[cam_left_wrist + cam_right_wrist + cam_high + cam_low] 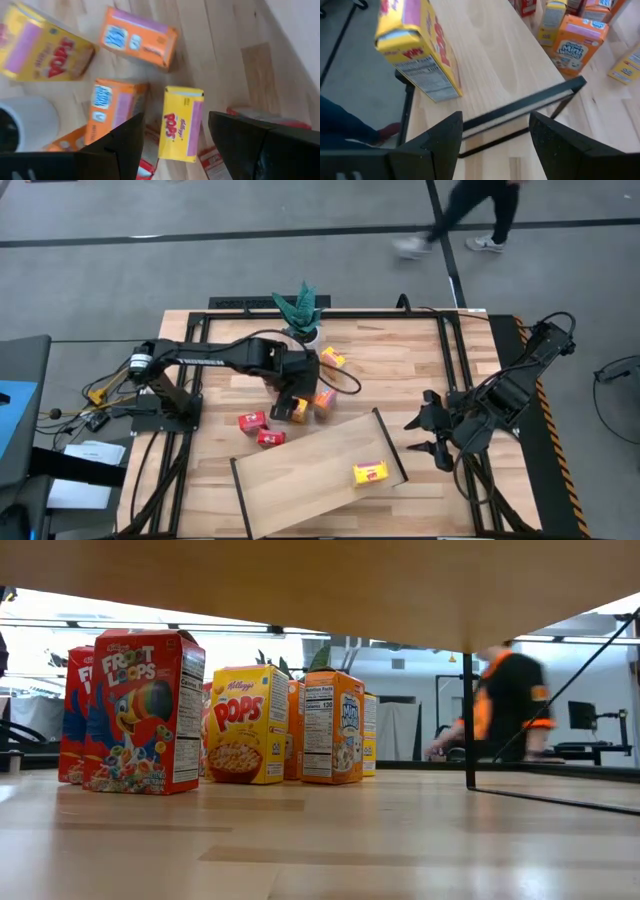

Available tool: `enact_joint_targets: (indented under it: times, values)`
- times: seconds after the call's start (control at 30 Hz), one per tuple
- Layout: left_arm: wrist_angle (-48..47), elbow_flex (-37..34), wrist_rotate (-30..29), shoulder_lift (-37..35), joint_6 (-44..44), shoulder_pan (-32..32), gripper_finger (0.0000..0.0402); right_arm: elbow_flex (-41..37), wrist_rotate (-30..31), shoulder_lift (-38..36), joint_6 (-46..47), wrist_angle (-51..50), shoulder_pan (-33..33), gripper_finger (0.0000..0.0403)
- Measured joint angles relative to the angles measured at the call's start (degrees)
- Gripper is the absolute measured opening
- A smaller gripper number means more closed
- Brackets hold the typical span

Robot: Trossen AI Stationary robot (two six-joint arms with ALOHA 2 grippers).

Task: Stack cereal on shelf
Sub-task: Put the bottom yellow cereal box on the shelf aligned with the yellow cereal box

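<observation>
Several small cereal boxes stand on the wooden table: red ones (251,420), orange ones (325,399) and yellow ones (333,358). One yellow box (370,472) stands on the shelf (320,470), a light board with black end rails lying slantwise near the front. My left gripper (293,392) hangs open over the cluster, pointing down. In the left wrist view its fingers (127,142) stand on either side of a yellow Pops box (180,122), without touching it. My right gripper (432,435) waits open off the shelf's right end, above its rail (520,112).
A potted plant (300,315) stands just beyond the cluster; its white pot (25,122) is close to my left gripper. Black frame bars (455,360) run along the table. A person (470,215) walks past beyond the far edge. Bare wood lies between shelf and right arm.
</observation>
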Motion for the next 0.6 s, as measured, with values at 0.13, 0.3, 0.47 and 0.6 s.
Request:
enact_joint_targets:
  times: [0.13,0.3,0.47,0.6]
  values:
    - [3.76,-4.32,0.36,-0.15,0.78,0.00,0.0209,0.00,0.00,0.00,-0.03,-1.21,-0.05,0.0255]
    - [6.63,-8.53,-0.18,-0.15,0.46,0.00,0.0209,0.00,0.03,0.00,-0.75,-1.21,-0.05,0.0255]
    - [8.68,-11.09,0.41,-0.22,0.60,0.00,0.0209,0.00,0.05,0.00,-0.66,-2.12,-0.05,0.0255]
    - [9.10,-11.62,0.58,-0.28,0.47,-0.03,0.0209,0.00,0.11,0.00,-0.68,-2.26,-0.05,0.0255]
